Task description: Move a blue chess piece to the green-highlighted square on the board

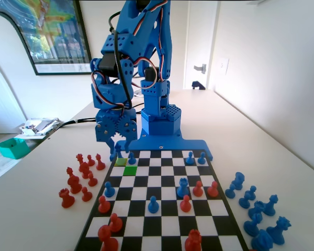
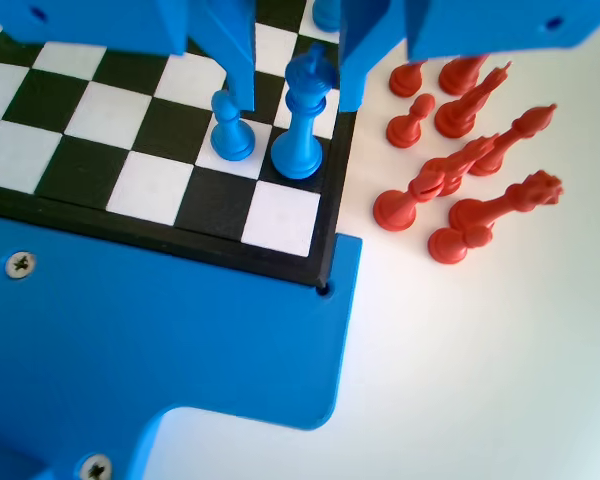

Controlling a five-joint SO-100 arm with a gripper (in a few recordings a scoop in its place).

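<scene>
Two jaws: the gripper (image 2: 296, 100) hangs low over the corner of the board (image 2: 130, 215); its jaws stand apart and grip nothing.
Between the jaws: a tall blue crowned piece (image 2: 301, 125) stands upright on a black edge square, with a gap showing on either side of it in the wrist view.
Blue pawn: the blue chess piece (image 2: 231, 128) stands upright on a white square, just under the tip of the left-hand jaw in the wrist view and outside the gap. Whether jaw and pawn touch, I cannot tell.
Fixed view, gripper: the gripper (image 1: 118, 142) sits at the board's (image 1: 162, 230) far left corner, with the tall blue crowned piece (image 1: 118, 151) below it.
Fixed view, pawn: the blue chess piece (image 1: 131, 158) is just right of the jaws.
Green-highlighted square: the green-highlighted square (image 1: 130, 170) lies bare, one square nearer the camera than the pawn and just clear of the jaws.
Yellow-olive square: the yellow-olive square (image 1: 120, 161) lies directly in front of the jaws, touching the green one at a corner.
Red pieces: a cluster of red pieces (image 2: 460, 160) stands on the table (image 2: 500, 380), off the board, beyond the right-hand jaw in the wrist view.
</scene>
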